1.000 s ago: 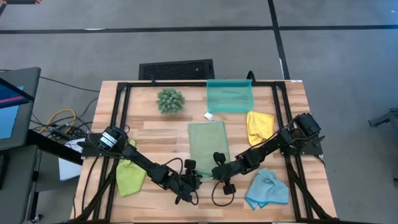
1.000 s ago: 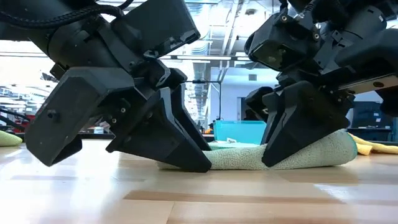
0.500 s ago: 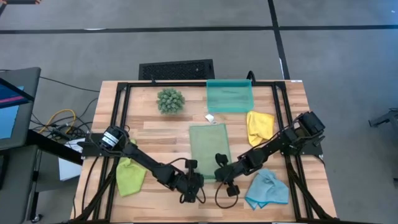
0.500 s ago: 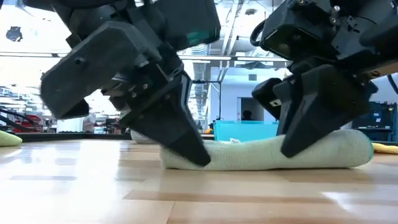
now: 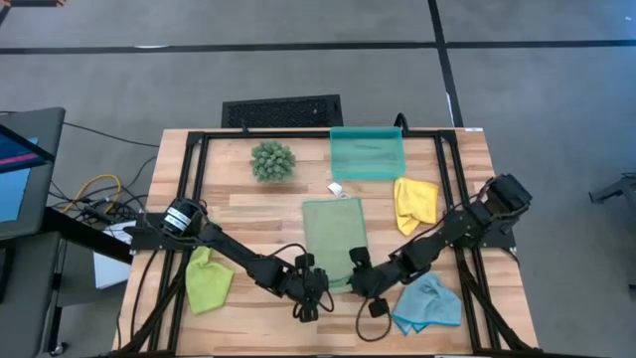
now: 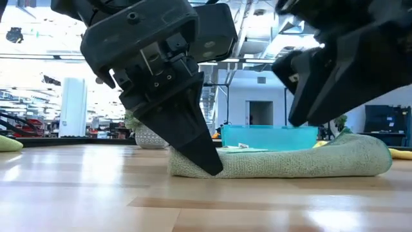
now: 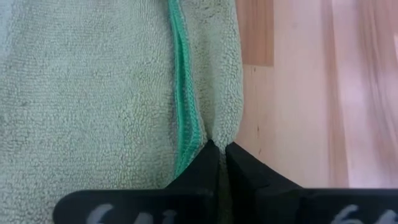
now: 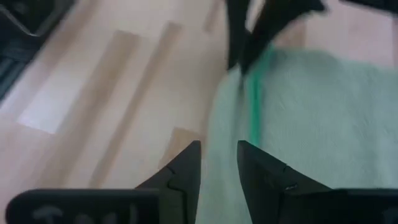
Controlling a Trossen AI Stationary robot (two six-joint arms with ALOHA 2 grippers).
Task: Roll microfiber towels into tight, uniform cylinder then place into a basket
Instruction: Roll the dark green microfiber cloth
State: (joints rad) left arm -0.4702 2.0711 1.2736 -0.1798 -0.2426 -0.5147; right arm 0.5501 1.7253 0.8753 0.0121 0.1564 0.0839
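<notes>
A sage green microfiber towel (image 5: 334, 234) lies spread on the table, its near edge rolled into a thick roll (image 6: 290, 162) that rests on the wood. My left gripper (image 5: 314, 288) (image 6: 207, 166) is shut on the roll's left end. My right gripper (image 5: 361, 285) (image 8: 217, 158) hangs open just above the roll's right part (image 8: 292, 124) and touches nothing. The teal basket (image 5: 368, 155) stands at the far edge. Other towels lie loose on the table: yellow (image 5: 415, 201), lime green (image 5: 207, 280) and light blue (image 5: 427, 303). My left gripper pinches the left end of the towel's rolled near edge (image 7: 214, 132) between its two fingers (image 7: 202, 168), right beside the teal-stitched hem (image 7: 183, 93). The fingers slant down onto it from the near left. The roll stays lying on the table.
A spiky green plant ball (image 5: 271, 160) sits at the far left of the table, and a black slotted grille (image 5: 281, 110) lies beyond the far edge. Bare wood lies between the lime towel and the sage one.
My left gripper has rolled at the wrist, tipped upright and shut on the roll's left end. My right gripper has opened, let go of the roll's right part and risen clear of it. The roll stays on the table.
</notes>
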